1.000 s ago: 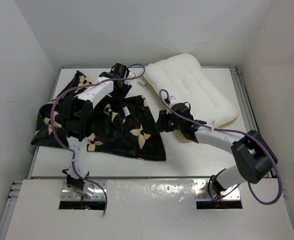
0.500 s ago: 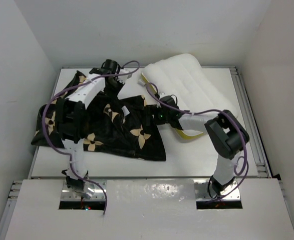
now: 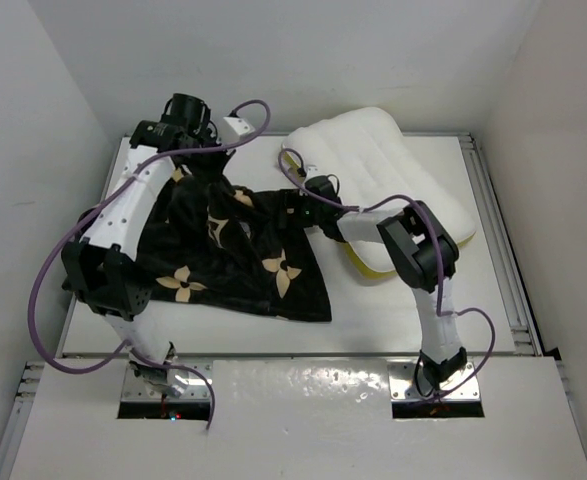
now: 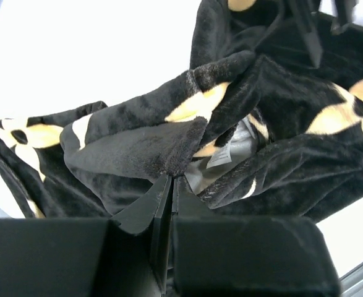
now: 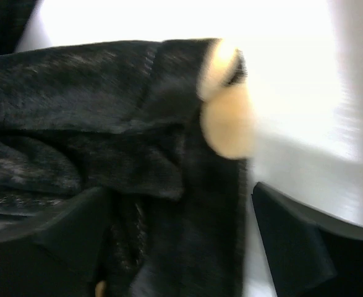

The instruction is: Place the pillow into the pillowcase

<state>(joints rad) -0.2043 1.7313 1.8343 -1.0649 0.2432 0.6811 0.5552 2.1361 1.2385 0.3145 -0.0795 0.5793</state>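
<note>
The black pillowcase (image 3: 235, 262) with tan flowers lies crumpled on the left half of the table. Its back edge is pulled up by my left gripper (image 3: 204, 168). In the left wrist view that gripper (image 4: 170, 177) is shut on a fold of the pillowcase (image 4: 138, 145), and a white label (image 4: 221, 158) shows inside the opening. The white pillow (image 3: 388, 170) with yellow trim rests at the back right. My right gripper (image 3: 299, 201) sits at the pillowcase's right edge, beside the pillow. In the right wrist view it (image 5: 180, 192) stands open, with the blurred pillowcase hem (image 5: 187, 167) between its fingers.
White walls close in the white table (image 3: 393, 310) on three sides. A metal rail (image 3: 500, 250) runs along its right edge. Purple cables loop off both arms above the cloth.
My left gripper has shut on the pillowcase edge and pulled it up toward the back left. My right gripper has opened and moved left from the pillow's front to the pillowcase's right edge.
</note>
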